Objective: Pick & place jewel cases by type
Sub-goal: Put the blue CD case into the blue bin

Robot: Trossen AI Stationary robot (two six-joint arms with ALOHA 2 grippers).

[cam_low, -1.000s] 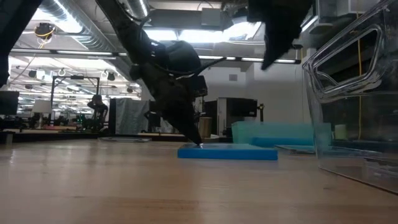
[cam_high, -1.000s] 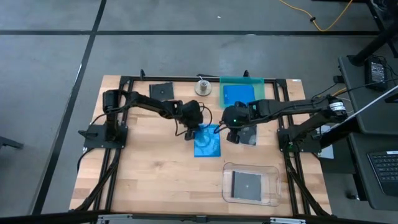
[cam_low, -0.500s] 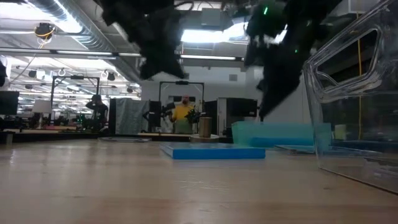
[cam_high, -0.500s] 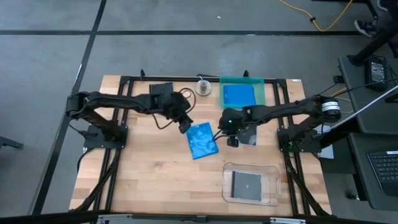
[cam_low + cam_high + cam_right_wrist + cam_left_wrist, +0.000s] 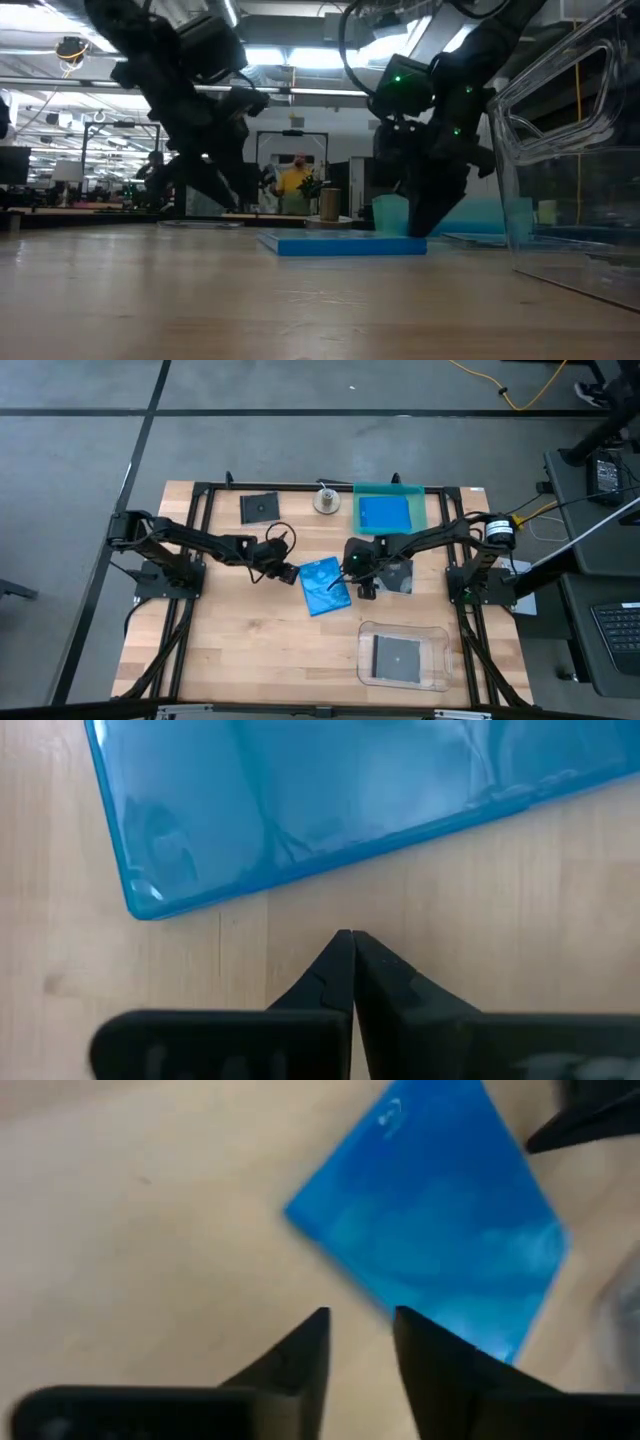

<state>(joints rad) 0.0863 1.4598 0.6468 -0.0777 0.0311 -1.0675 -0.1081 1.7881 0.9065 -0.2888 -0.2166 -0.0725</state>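
A bright blue jewel case (image 5: 325, 585) lies flat and skewed on the table's middle; it also shows as the blue case (image 5: 345, 243), (image 5: 440, 1230), (image 5: 350, 790). My left gripper (image 5: 287, 573), (image 5: 360, 1330) hovers just left of it, slightly open, above the wood. My right gripper (image 5: 363, 588), (image 5: 350, 934) is shut, its tips low by the case's right edge (image 5: 418, 228) with a strip of wood between. Another blue case (image 5: 383, 513) lies in the teal tray. Dark cases lie at the far side (image 5: 260, 507), under my right arm (image 5: 402, 578), and in the clear tray (image 5: 397, 656).
The teal tray (image 5: 418, 510) stands at the far edge, the clear tray (image 5: 430, 632) at the near right and large in the low view (image 5: 570, 150). A small cylinder (image 5: 325, 500) stands at the far middle. Bare wood lies near left. People show in the room behind.
My left gripper lifted off the blue case and drew back toward the table's left. The case turned and slid a little to the left early on, then stayed put. My right gripper moved left and came down beside the case's right edge.
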